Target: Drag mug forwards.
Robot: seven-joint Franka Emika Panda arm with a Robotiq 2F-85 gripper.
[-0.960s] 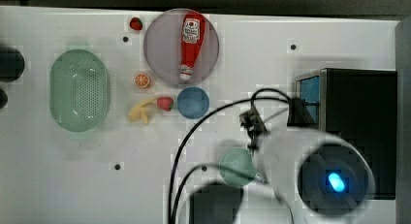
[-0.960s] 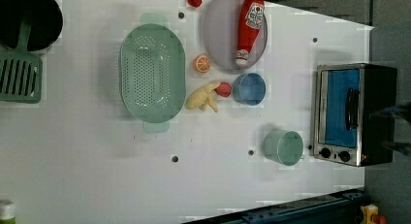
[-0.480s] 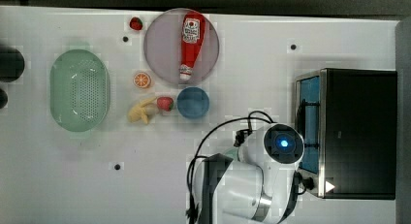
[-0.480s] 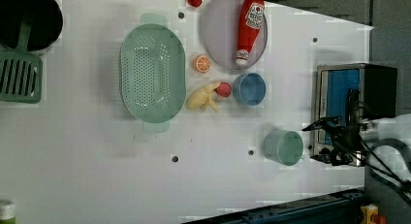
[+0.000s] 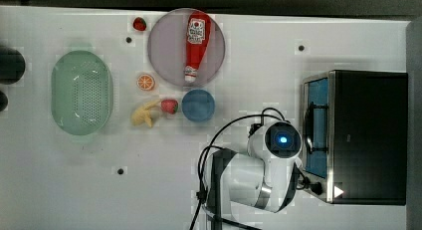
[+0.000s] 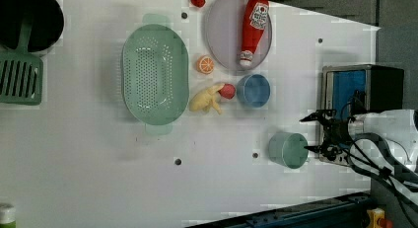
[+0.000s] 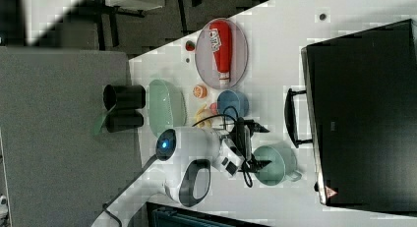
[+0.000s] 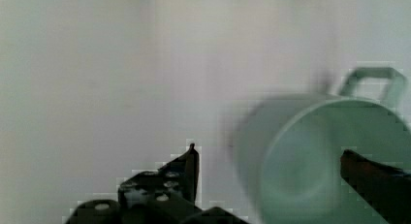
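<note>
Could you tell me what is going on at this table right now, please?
A robot arm is reaching for the green mug, which stands upright on the white table in front of the toaster oven. Its claw is wide open beside the mug, not gripping it. The mug has not been dragged yet. Farther off lie a colander, a blue bowl, and a ketchup bottle on a plate.

The white surface [image 6: 98, 178] is evenly lit and carries small dark holes. Beyond its far edge from the claw [image 6: 315, 133] lies dark floor [image 7: 147, 30] — a grey panel [image 7: 59, 138] stands beside it — with dark furniture legs.
</note>
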